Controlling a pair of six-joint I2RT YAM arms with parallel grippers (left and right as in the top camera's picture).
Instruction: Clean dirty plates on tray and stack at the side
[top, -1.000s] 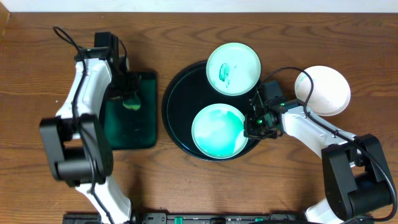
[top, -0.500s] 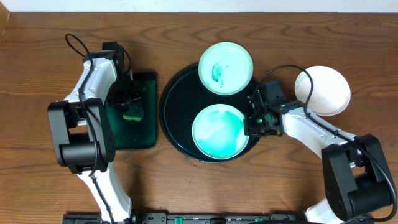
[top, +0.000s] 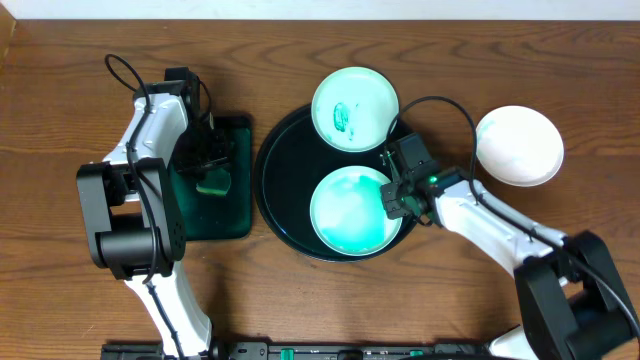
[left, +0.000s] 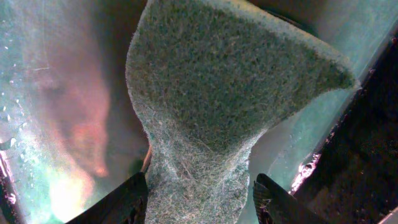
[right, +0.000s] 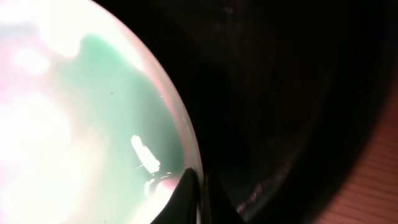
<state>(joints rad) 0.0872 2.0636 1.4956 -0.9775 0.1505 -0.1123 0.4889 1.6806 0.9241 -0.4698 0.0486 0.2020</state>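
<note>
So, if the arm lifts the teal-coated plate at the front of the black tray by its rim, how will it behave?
Probably slippery: the plate shines wet with teal film, and the right gripper pinches only its thin rim, so it may slide out. It looks stiff and likely light. Pushed on the glossy tray, it would probably skate easily.

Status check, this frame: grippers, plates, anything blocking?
Left gripper opening on sponge, over green tray. Right gripper pinching near plate rim, on black tray. Nothing blocking seen.
</note>
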